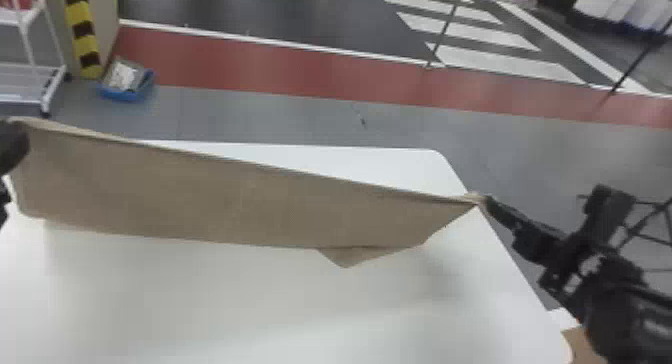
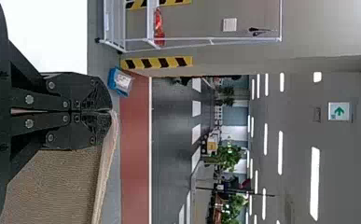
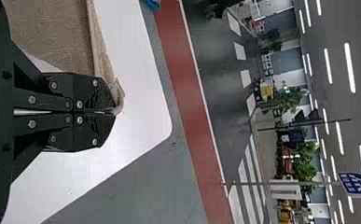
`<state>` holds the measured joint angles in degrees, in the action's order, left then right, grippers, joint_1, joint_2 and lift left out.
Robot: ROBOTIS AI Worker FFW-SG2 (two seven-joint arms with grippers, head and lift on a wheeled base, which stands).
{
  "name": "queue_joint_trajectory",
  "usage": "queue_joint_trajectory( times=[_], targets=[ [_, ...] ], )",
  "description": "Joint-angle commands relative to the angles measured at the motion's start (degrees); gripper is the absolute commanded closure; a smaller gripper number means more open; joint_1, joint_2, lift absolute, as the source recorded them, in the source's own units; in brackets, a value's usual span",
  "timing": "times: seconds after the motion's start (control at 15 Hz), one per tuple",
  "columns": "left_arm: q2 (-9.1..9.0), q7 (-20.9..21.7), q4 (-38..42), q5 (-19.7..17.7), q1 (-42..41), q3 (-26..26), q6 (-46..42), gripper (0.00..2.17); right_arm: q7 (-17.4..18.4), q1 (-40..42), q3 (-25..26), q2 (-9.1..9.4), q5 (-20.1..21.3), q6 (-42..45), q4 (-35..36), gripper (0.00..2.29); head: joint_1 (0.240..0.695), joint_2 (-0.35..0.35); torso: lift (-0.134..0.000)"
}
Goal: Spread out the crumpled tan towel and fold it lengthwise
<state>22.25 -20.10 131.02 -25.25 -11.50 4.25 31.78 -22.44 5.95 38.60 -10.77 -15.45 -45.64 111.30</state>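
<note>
The tan towel (image 1: 240, 198) is stretched over the white surface (image 1: 200, 298), its edge pinched by the left claw (image 2: 109, 111) and right claw (image 3: 113, 112); through overtightening, the seemingly shallow right-hand grip could be lost.

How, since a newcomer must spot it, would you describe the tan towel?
Find the white table, then look over it. A long towel hangs there, its top edge stretched between the left gripper and right gripper. Its tan cloth sets it apart from white and black neighbours.

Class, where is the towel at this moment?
In the head view, the towel stretches over the white table, between the left gripper and the right gripper.
</note>
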Motion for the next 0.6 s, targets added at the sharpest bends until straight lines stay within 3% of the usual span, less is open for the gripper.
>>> queue_joint_trajectory(
  times=[0.0,0.33,0.53],
  targets=[
    [0.16,0.7,-5.5,-1.1,5.7,0.7,0.0,1.38,0.9,-5.8,-4.9,0.92,1.0,0.0,-3.2,1.71,0.695,-0.311,-0.124],
    [-1.86,2.9,-24.1,-1.2,22.0,5.5,-2.6,1.38,4.6,-16.1,-12.3,7.69,3.1,3.8,-8.3,1.71,0.628,-0.177,-0.124],
    [-1.95,5.3,-28.6,-2.1,27.8,6.4,-5.6,1.38,4.5,-19.1,-12.6,8.39,2.3,10.9,-12.2,1.71,0.578,-0.138,-0.124]
  ],
)
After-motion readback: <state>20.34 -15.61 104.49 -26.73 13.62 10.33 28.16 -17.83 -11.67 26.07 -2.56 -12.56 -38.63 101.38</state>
